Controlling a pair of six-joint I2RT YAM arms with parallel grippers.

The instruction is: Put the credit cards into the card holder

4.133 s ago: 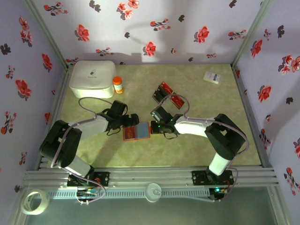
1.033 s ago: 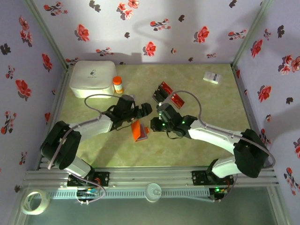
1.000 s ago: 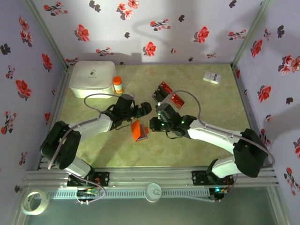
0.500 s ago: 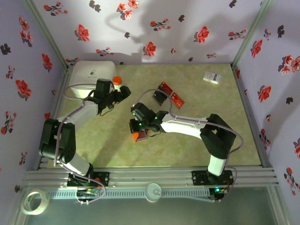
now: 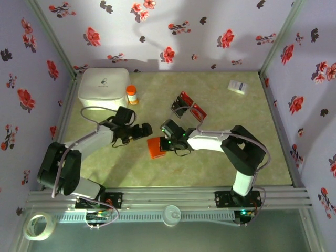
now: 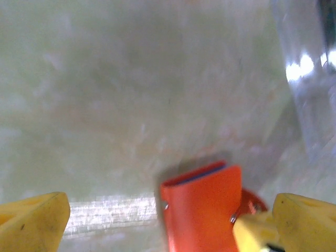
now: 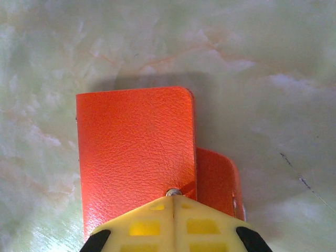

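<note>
The card holder [image 5: 155, 147] lies folded shut on the table, orange-red, its snap tab [image 7: 218, 181] sticking out on one side. My right gripper [image 5: 168, 143] is shut, its joined tips [image 7: 173, 197] resting on the holder's [image 7: 134, 152] top by the snap stud, with nothing between them. My left gripper [image 5: 143, 130] stands open just left of the holder [image 6: 202, 207], which lies below its yellow fingers [image 6: 31, 223]. The credit cards [image 5: 185, 98], red and black, lie in a small cluster behind the right gripper, one black card nearest it.
A white lidded box [image 5: 103, 87] and a small orange bottle [image 5: 132, 94] stand at the back left. A white printed slip [image 5: 238, 86] lies at the back right. Flowered walls close in the table on three sides.
The holder stood half open on its edge a second ago; it now lies folded flat. My right gripper has shut on top of it. My left gripper came back from beside the bottle.
</note>
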